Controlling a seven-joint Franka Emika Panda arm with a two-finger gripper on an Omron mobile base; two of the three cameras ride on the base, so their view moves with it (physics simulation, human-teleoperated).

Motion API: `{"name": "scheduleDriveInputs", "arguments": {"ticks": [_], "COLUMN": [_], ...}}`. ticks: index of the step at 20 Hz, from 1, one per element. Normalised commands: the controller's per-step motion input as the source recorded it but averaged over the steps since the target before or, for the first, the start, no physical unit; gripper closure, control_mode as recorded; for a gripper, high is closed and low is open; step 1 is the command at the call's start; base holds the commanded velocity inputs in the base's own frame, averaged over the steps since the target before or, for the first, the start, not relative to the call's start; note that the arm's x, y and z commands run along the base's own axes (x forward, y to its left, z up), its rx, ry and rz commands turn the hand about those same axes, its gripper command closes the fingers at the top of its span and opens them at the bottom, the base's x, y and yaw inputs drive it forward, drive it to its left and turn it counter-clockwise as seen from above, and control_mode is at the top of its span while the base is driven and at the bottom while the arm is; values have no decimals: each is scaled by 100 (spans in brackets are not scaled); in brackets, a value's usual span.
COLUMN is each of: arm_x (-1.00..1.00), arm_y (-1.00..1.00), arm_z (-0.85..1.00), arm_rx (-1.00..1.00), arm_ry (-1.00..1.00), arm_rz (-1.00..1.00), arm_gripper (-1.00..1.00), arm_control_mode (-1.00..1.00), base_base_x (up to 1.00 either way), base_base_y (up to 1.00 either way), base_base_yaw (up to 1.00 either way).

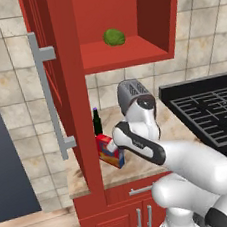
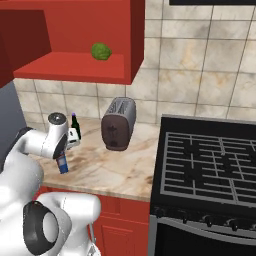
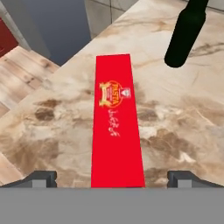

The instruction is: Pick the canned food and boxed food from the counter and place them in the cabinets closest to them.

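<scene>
Left base view: the red rectangular carton with a blue side (image 1: pixel 110 151) stands on the beige marbled stone table (image 1: pixel 88 176), beside a dark green bottle (image 1: pixel 97 122). Right base view: a round green item (image 2: pixel 101 51) sits on the red cabinet shelf (image 2: pixel 75 67). Hand view: the claw (image 3: pixel 112 178) is spread wide, carton between its tips, nothing gripped.

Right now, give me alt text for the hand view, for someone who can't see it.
A red rectangular boxed food carton with a gold emblem stands directly below the open end effector, between its dark fingertips. It rests on the beige-and-brown marbled stone counter, with a dark green glass bottle beyond.
</scene>
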Motion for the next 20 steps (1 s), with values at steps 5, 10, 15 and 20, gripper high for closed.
{"name": "scheduleDriveInputs", "arguments": {"ticks": [5, 10, 15, 20], "arm_x": [33, 19, 7, 0], "arm_y": [6, 6, 9, 9], "arm_z": [-12, -19, -23, -28], "arm_rx": [-1, 0, -3, -6], "arm_ry": [0, 0, 0, 3], "arm_rz": [3, 4, 3, 4], "arm_gripper": [-100, -100, -100, -100], "arm_control_mode": [-100, -100, -100, -100], "base_base_x": [0, 0, 0, 0], "base_base_y": [0, 0, 0, 0], "base_base_yaw": [0, 0, 0, 0]}}
